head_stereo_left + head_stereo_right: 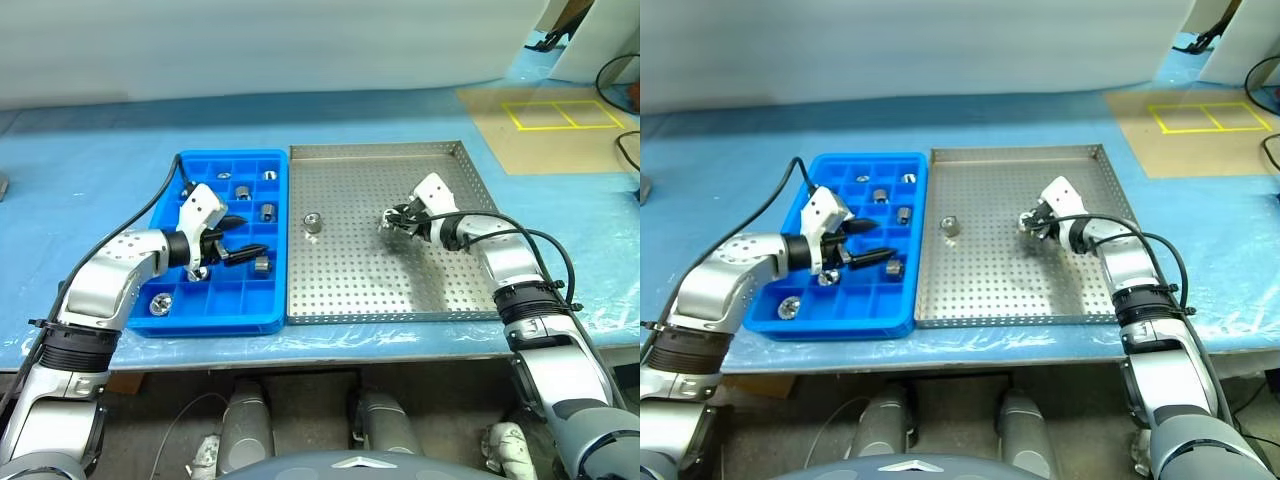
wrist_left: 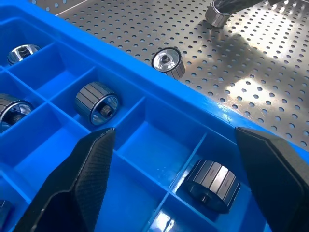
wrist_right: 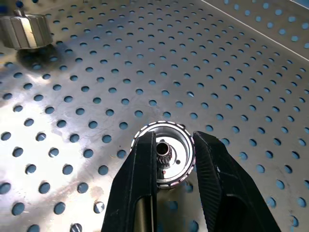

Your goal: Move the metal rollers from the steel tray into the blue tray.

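Small shiny silver metal roller (image 3: 164,153), ribbed around its side with a toothed hub in a central hole, pinched between the two black fingers of the right gripper (image 1: 392,221) over the perforated floor of the large square steel tray (image 1: 440,300), right of centre. At nine o'clock from it, a second silver roller (image 1: 313,223) standing free, nothing between. Farther at nine o'clock, touching the steel rim, bright blue compartmented plastic tray (image 1: 215,320) with several rollers in separate cells. Above those cells, left gripper (image 1: 246,238), fingers spread wide, empty.
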Controlling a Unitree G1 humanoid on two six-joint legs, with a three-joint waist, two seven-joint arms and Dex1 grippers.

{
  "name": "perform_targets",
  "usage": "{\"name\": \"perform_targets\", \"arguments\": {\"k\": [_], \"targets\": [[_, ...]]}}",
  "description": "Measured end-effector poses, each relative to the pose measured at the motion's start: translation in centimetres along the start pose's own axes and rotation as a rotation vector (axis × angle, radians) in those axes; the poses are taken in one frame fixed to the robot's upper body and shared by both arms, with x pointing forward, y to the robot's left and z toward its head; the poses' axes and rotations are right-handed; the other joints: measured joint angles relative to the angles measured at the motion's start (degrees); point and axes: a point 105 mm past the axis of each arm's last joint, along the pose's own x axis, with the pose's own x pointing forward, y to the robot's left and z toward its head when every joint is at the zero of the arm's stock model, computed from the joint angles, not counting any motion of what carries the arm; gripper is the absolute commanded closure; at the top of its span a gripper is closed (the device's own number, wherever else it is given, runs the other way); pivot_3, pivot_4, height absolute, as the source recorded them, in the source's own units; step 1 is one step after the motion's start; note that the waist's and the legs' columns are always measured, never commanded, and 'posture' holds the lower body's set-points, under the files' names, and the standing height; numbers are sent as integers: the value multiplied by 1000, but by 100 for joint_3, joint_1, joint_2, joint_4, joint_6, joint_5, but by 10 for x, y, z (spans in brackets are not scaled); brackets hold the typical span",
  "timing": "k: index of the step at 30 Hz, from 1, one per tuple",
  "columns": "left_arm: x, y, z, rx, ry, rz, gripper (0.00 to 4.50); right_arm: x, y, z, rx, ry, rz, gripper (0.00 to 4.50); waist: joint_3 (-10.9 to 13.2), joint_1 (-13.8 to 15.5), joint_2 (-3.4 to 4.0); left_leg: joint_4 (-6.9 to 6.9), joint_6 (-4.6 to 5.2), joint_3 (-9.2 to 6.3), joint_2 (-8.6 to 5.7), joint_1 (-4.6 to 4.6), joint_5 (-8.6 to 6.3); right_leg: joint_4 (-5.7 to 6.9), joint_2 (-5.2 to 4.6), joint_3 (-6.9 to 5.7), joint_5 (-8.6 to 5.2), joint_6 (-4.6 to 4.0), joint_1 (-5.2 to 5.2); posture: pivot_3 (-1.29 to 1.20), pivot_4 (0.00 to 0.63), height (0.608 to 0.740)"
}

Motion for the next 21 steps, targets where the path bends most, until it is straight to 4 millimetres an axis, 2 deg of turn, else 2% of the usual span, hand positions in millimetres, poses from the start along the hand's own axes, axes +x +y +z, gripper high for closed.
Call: {"name": "perform_targets", "arguments": {"k": [4,7,10,17,21], "targets": [[-12,3,10,47,-47,13,355,9,17,41,-56,-98,86,3794,0,-6,0,-13,0,1,1,-4,0,-4,3,0,-1,-1,-11,-1,150,740],[-23,11,8,59,-31,63,355,20,33,76,-97,-183,150,3794,0,9,0,-13,0,1,4,-6,0,-6,2,-4,-1,-2,-11,36,150,740],[-40,27,11,67,-27,150,355,35,61,107,-116,-267,255,3794,1,22,0,-14,-2,0,7,-7,0,-4,1,-9,-1,-2,-11,81,150,740],[-82,33,2,42,-1,281,355,68,116,134,-122,-328,435,3794,2,159,-2,-19,-5,-7,16,-35,1,-10,1,-25,-4,-7,-32,188,150,740],[-93,21,-4,25,18,299,355,76,143,149,-147,-368,525,3794,3,282,-2,-19,-6,-16,20,-46,1,-13,0,-39,-7,-12,-32,226,150,740]]}}
